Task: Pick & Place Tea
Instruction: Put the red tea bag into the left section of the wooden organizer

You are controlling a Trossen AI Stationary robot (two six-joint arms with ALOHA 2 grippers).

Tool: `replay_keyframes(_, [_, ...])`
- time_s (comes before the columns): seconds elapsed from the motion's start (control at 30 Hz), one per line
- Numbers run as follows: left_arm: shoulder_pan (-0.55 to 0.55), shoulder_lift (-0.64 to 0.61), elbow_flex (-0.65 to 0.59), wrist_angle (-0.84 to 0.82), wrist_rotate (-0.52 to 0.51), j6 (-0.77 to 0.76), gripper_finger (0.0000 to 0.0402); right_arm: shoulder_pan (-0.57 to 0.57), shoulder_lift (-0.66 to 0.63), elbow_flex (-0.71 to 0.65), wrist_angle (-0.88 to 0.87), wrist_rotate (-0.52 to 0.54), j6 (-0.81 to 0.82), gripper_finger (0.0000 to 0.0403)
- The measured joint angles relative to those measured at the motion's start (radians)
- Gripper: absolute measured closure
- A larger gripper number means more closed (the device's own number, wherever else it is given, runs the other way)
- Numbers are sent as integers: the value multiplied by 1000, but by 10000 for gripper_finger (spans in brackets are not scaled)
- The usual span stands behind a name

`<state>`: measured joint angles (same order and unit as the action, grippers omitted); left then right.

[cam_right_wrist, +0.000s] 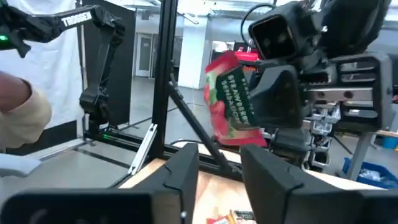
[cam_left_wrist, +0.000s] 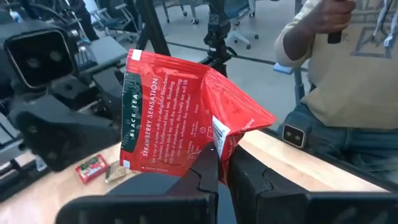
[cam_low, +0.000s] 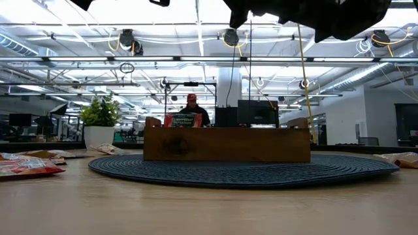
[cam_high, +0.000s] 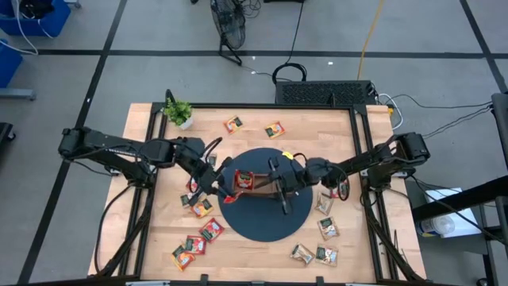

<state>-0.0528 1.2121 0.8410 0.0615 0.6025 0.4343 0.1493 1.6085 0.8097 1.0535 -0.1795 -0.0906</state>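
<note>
Holding a red square tea sachet [cam_left_wrist: 186, 118] pinched tight, the left gripper [cam_high: 228, 191] hangs over the brown wooden tray [cam_low: 226, 144] to drop it in, while the right gripper [cam_right_wrist: 221, 171] waits beside it, fingers apart and empty.

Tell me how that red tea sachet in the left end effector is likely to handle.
The red sachet is probably floppy: it creases where the left end effector pinches one corner. It seems light, since it stands up from that small pinch. Its glossy wrapper could be slippery, so it may twist or slide out.
</note>
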Motion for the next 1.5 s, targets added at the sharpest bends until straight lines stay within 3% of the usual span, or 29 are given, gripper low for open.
replay_keyframes(0.3, [0,31,0,45,1,-36,384,-36,3,51,-40,-4,3,230])
replay_keyframes(0.93, [49,87,1,155,61,-70,384,-37,10,55,-86,-10,1,245])
replay_keyframes(1.1, [54,106,0,174,66,-86,384,-37,10,56,-79,-85,4,261])
replay_keyframes(1.3, [53,120,0,176,69,-97,384,-37,10,62,-80,-87,1,289])
replay_keyframes(1.5, [59,117,1,187,70,-97,384,-39,10,62,-79,-86,-28,365])
